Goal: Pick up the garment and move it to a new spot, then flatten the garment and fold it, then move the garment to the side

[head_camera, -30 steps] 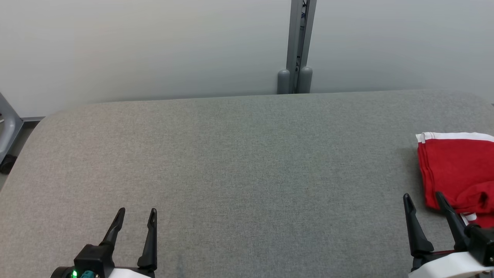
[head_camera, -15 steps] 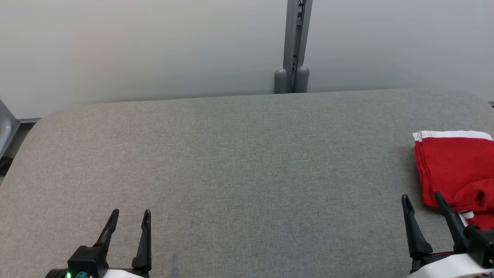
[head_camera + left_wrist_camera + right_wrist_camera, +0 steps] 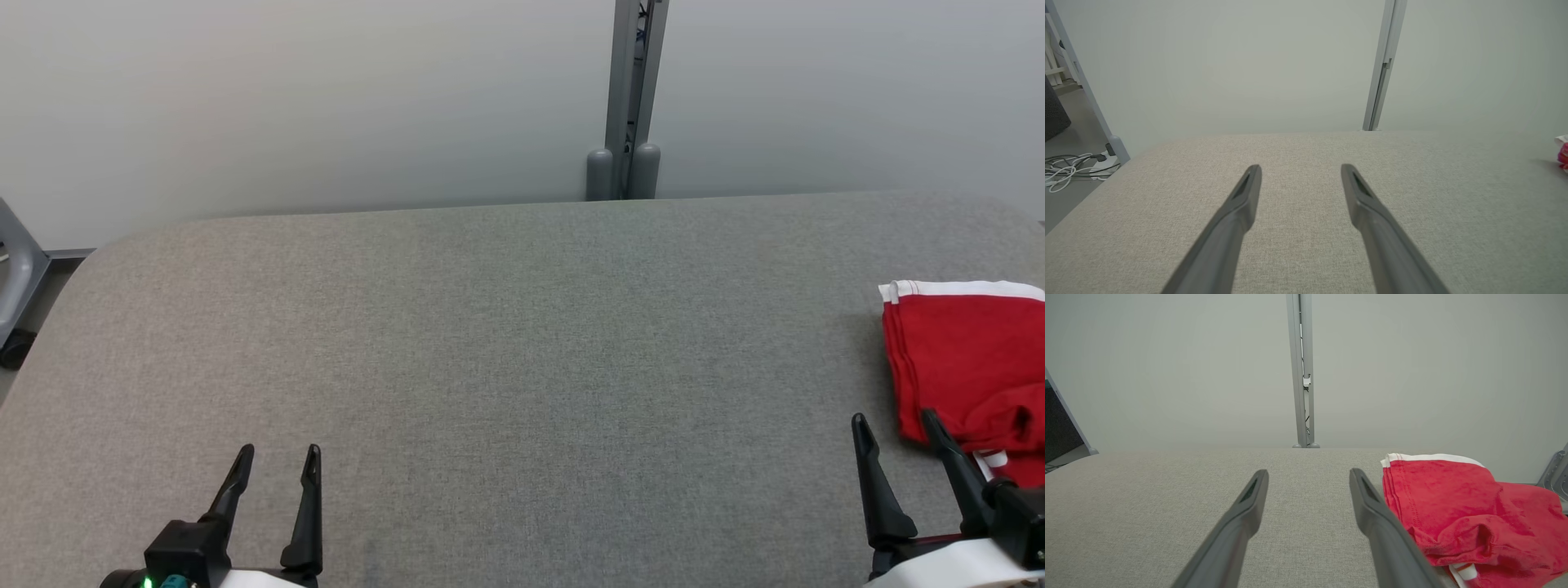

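right tool (image 3: 892, 418) gapes empty just beside the red garment (image 3: 963, 359), and left tool (image 3: 280, 451) is likewise spread, holding nothing.

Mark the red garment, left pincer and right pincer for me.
red garment (image 3: 955, 359): head view, middle of the red cloth.
left pincer (image 3: 280, 449): head view, midway between its open fingertips.
right pincer (image 3: 892, 416): head view, midway between its open fingertips.
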